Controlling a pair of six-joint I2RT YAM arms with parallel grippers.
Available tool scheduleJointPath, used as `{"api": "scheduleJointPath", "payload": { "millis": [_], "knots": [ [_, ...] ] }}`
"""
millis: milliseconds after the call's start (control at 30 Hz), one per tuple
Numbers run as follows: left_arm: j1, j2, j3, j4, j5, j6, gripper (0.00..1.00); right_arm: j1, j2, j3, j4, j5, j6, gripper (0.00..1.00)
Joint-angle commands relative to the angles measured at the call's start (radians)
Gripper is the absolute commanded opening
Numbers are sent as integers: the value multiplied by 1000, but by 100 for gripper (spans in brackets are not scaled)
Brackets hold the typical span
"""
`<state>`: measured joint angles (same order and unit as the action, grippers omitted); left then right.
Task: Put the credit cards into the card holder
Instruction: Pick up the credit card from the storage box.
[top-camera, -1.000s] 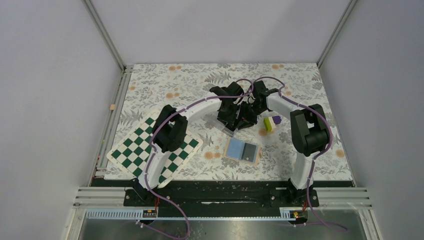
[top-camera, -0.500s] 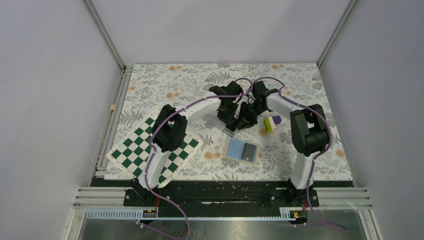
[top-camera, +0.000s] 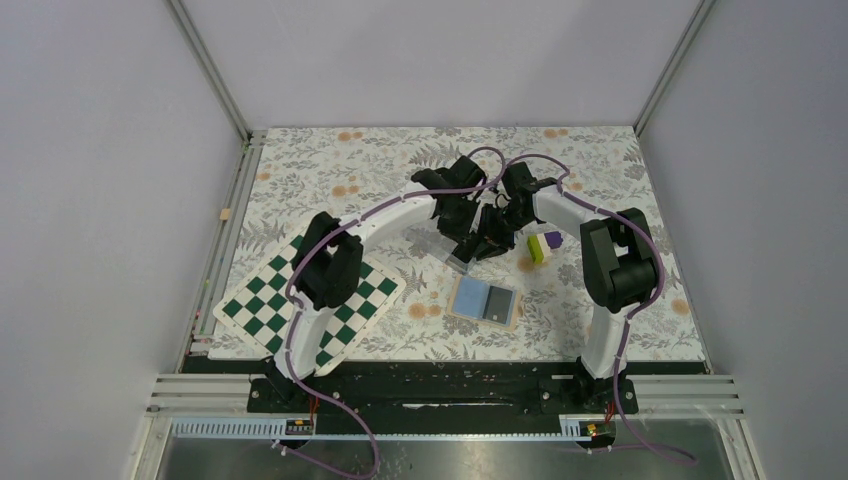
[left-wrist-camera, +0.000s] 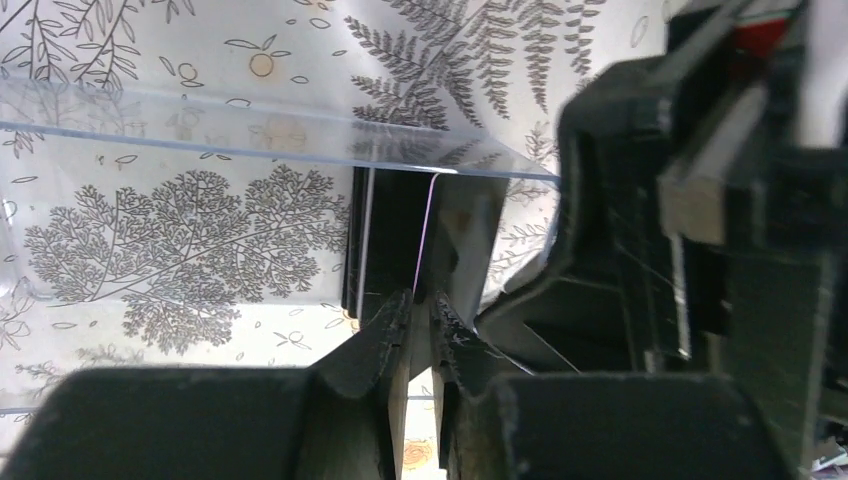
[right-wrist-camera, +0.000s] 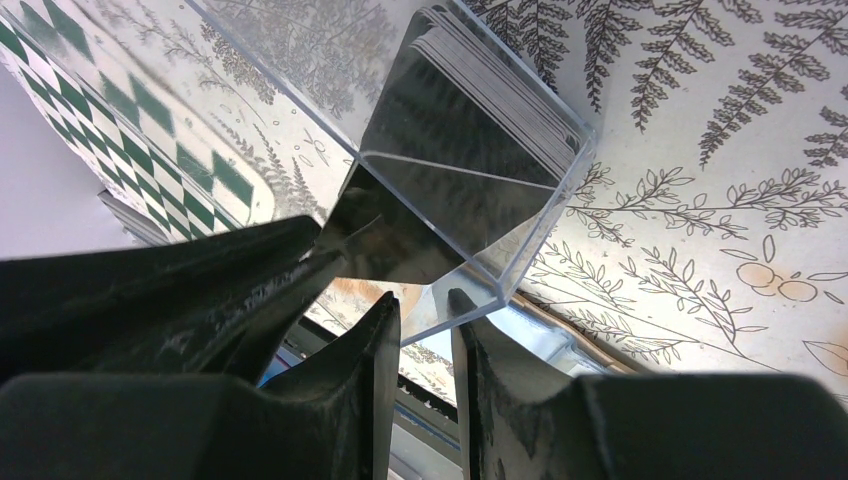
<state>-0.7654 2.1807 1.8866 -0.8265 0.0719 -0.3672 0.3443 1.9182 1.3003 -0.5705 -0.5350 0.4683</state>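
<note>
Bench (top-camera: 330, 160) scene, from picture left: one chequered board (top-camera: 300, 300) lower left; left arm (top-camera: 390, 213) and right arm (top-camera: 570, 208) meeting at centre over one clear box (top-camera: 460, 258), well apart from every bench edge. Inside it, left fingers (left-wrist-camera: 395, 330) pinch narrow on one upright credit card (left-wrist-camera: 390, 240); right fingers (right-wrist-camera: 375, 340) clamp its wall. One open card holder (top-camera: 468, 295) lies just below, one block (top-camera: 540, 245) right. Since a second ago, the left arm's elbow has swung leftward.

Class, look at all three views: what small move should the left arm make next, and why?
Probably draw the left pincer slowly straight back, sliding one card out of the clear box. Its jaws look closed on an edge among the credit cards, the right pincer clamps the box wall to steady it, and the card holder lies open nearby.
</note>
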Motion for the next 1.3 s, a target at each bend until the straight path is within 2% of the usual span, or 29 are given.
{"api": "scheduleJointPath", "payload": {
  "millis": [0,233,600,1000,1267],
  "knots": [
    [-11,-77,-30,75,60,-14,13,10,-1,-11,-3,-15,-11,31],
    [-6,-65,-67,92,116,-15,21,10,-1,-12,-3,-14,-12,31],
    [33,-137,-187,208,239,-67,20,11,-3,-13,-2,-13,-12,31],
    [55,-168,-243,290,359,-91,20,11,-12,-16,-4,-11,-11,31],
    [58,-139,-248,262,326,-79,20,9,-54,-10,-29,6,-19,31]
  ]
}}
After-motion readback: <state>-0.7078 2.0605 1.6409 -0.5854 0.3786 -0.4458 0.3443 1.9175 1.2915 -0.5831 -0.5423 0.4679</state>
